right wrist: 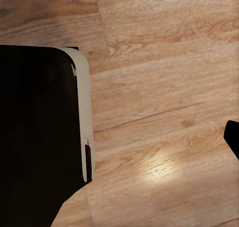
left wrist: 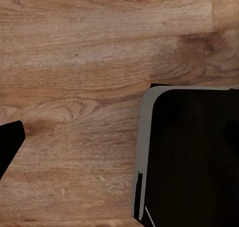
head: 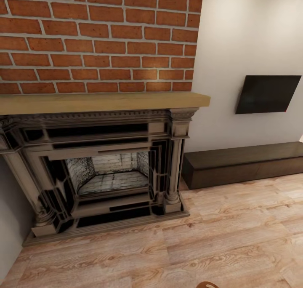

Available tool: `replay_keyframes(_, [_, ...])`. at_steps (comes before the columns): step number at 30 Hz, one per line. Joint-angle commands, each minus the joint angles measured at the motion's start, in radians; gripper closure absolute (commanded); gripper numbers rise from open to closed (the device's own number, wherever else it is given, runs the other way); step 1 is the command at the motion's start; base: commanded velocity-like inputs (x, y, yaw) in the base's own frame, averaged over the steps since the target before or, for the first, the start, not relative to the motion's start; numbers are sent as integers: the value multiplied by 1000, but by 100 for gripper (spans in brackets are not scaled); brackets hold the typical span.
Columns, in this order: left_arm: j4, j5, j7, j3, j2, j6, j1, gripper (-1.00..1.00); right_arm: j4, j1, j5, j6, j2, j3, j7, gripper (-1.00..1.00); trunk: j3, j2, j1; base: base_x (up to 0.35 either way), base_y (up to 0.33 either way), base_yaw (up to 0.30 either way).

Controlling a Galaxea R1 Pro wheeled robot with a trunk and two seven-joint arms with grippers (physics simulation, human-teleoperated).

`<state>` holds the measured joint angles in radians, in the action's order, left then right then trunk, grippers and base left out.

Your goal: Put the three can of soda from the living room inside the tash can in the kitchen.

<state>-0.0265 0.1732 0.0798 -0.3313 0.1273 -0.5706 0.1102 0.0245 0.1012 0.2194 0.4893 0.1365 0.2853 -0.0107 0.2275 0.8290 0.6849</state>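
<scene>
The cans of soda and the tash can are out of view. In the head view I face the living room's red-brick chimney (head: 97, 35) and dark carved fireplace (head: 101, 170). In the left wrist view, one black fingertip (left wrist: 7, 147) of my left gripper sits at the frame's edge over wood floor, with nothing beside it. The right wrist view has a black fingertip (right wrist: 233, 137) of my right gripper at the edge, also over bare floor. Both grippers look open and hold nothing.
A black wall TV (head: 267, 93) hangs above a long dark low cabinet (head: 244, 164). Wood floor (head: 235, 237) stretches in front of them. My black, grey-edged base (left wrist: 194, 157) (right wrist: 40, 132) is close under both wrists. A small orange-brown rounded edge (head: 208, 284) pokes in at the bottom.
</scene>
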Motion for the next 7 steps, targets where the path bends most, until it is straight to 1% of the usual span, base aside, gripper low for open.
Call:
replay_keyframes(1, [0,0,0,0,0,0,0,-100,0,0,0,0,0,0,0,-100,0,0,0,0,0,0])
replay_keyframes(7, [0,0,0,0,0,0,0,-100,0,0,0,0,0,0,0,-100,0,0,0,0,0,0])
